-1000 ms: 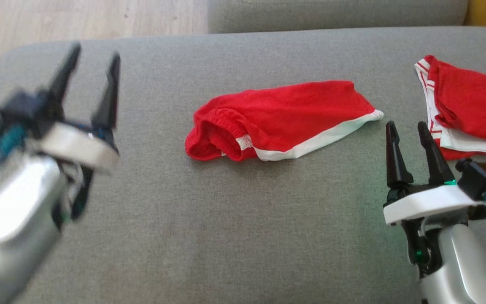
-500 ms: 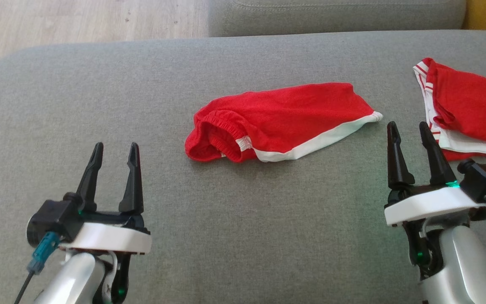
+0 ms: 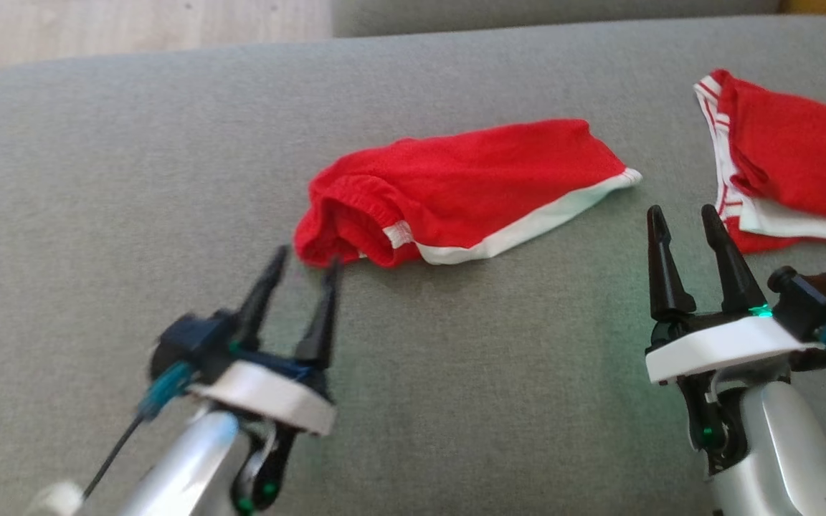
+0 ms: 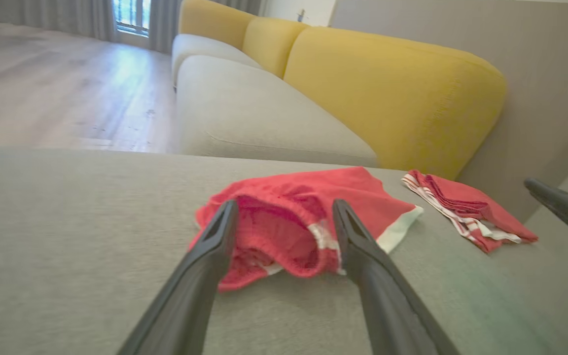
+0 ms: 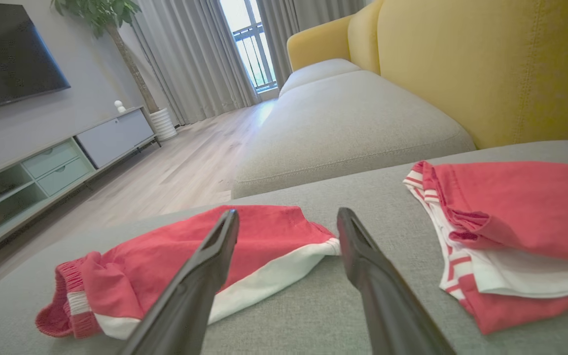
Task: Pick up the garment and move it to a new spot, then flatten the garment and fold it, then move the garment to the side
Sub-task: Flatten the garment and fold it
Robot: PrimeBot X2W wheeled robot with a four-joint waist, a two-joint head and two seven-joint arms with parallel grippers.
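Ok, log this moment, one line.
phase: pre-grasp | left end effector: open, near crumpled red white-trimmed fabric shorts | right end effector: open, empty

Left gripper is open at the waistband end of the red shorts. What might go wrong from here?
1. The left gripper points at the bunched waistband of the red shorts; it may pinch only one layer, leaving them twisted.
2. It hangs low over the grey cushion and could snag the upholstery.
3. The right gripper stands beside the folded red-and-white garment; a sweep might disturb it.
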